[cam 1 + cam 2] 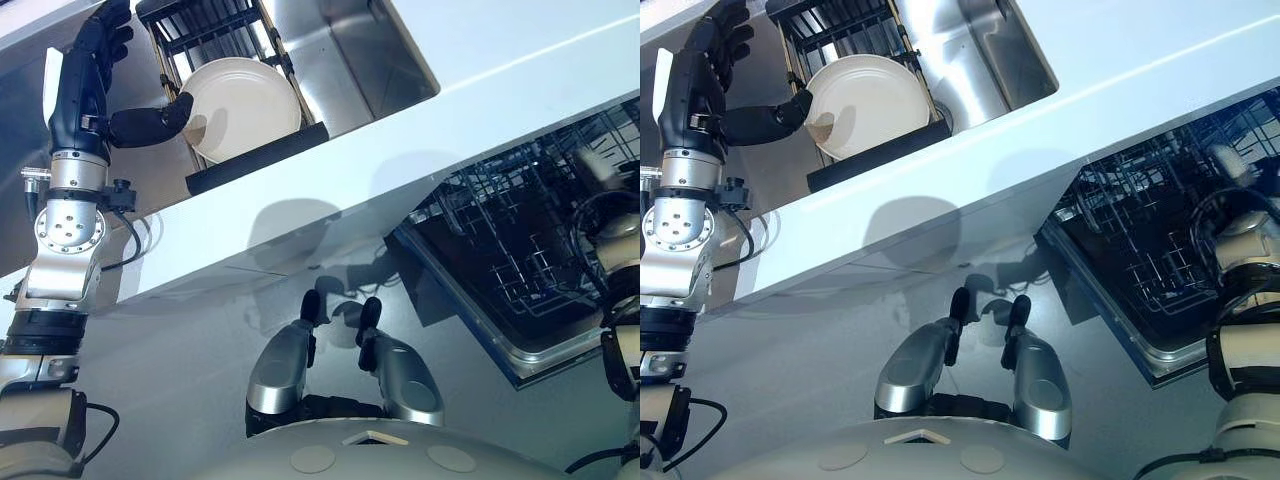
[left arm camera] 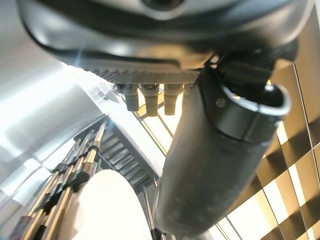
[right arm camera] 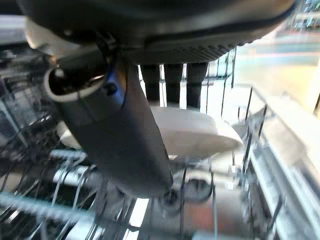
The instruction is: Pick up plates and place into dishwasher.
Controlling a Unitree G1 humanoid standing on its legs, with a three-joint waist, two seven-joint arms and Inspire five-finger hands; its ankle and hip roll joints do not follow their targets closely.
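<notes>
1. A cream plate point(image 1: 243, 105) leans in a dark dish rack point(image 1: 215, 35) that sits in the steel sink point(image 1: 345, 55); the rack's far end is cut off by the frame edge.
2. The left hand point(image 1: 95, 60) is beside the rack, its thumb point(image 1: 150, 125) reaching to the plate's rim. Whether the thumb actually touches the rim cannot be told. Its fingers look fairly straight rather than curled, and they hold nothing.
3. In the left wrist view the same plate point(image 2: 107, 207) shows only in part, behind the rack's wires.
4. Away from the sink, under the white counter point(image 1: 500, 80), the dishwasher rack point(image 1: 520, 240) is pulled out over the open door.
5. The right hand point(image 3: 150, 40) is over that rack, seen in its wrist view. A second plate point(image 3: 192, 132) lies between its thumb and fingers, and the hand is partly open around it. The plate is partly hidden by the thumb.
6. In the head views that plate shows in part, as a pale shape just beyond the right forearm.
</notes>
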